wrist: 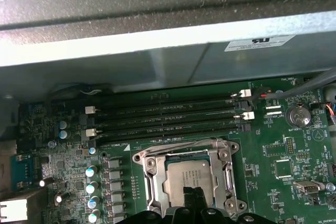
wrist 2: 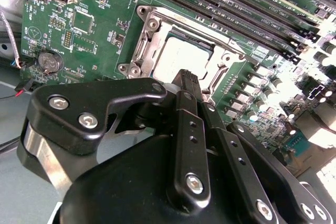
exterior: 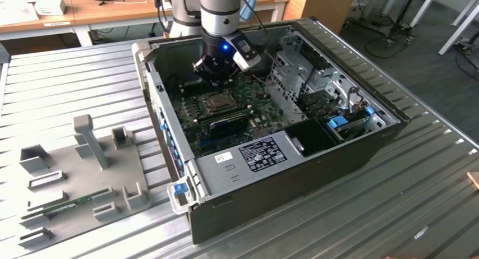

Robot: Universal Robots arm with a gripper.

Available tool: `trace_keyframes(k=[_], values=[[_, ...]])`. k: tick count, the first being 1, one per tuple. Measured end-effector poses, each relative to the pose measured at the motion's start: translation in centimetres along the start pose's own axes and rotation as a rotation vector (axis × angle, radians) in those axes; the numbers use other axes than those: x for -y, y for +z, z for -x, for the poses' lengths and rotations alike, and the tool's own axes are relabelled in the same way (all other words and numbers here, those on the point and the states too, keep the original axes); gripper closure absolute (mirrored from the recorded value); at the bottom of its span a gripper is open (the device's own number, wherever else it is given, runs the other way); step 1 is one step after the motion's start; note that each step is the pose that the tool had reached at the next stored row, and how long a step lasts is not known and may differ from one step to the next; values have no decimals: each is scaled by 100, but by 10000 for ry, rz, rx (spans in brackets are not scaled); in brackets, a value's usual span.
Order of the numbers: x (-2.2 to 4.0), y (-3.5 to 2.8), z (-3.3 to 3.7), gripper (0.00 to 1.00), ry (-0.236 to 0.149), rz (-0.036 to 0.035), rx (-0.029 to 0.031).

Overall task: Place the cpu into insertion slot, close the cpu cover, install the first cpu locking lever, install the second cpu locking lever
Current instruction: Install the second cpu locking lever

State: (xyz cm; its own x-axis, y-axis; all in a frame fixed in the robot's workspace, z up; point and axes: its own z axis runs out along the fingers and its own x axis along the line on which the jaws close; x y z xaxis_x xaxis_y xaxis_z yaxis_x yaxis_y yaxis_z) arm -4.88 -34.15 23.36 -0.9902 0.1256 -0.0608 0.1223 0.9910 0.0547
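- Black metal gripper (wrist 2: 190,77), fingers brought together with no gap visible between the tips in the second wrist view; nothing seen held between them. Its tip hangs just over the near edge of the socket. In the first wrist view only the very end of the gripper (wrist: 193,195) shows, the rest cut off by the frame edge.
- Pale beige-silver square cpu (wrist: 186,176) lies flat inside the dark square insertion slot (wrist: 169,198); in the second wrist view the cpu (wrist 2: 176,56) is partly hidden behind the finger tips.
- Thin silvery cpu cover (wrist: 149,174) with its square window lies down flat around the chip. Cover (wrist 2: 146,45) also seen in the second wrist view, its near edge screened by the gripper.
- Locking levers: thin wire along the frame edge is hard to make out; cannot tell whether either is latched.
- Long narrow black memory slots (wrist: 168,116) run in parallel just beside the socket on the green circuit board (wrist: 283,148).
- Round silver coin battery (wrist: 299,115) sits near the board's edge, well apart from the socket.
- Exterior view: gripper (exterior: 219,78) reaches down into the open dark computer case (exterior: 299,175), which lies on its side on a ribbed metal table (exterior: 67,74). Socket area (exterior: 217,103) small, details unclear.
- Grey fixture plate (exterior: 82,169) with upright blocks lies on the table toward the exterior view's left of the case.
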Motion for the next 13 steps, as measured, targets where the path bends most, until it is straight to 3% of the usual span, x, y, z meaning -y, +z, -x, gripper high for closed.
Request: trace_keyframes(k=[13], values=[[17, -15, 6, 90, -2, -21, 3]])
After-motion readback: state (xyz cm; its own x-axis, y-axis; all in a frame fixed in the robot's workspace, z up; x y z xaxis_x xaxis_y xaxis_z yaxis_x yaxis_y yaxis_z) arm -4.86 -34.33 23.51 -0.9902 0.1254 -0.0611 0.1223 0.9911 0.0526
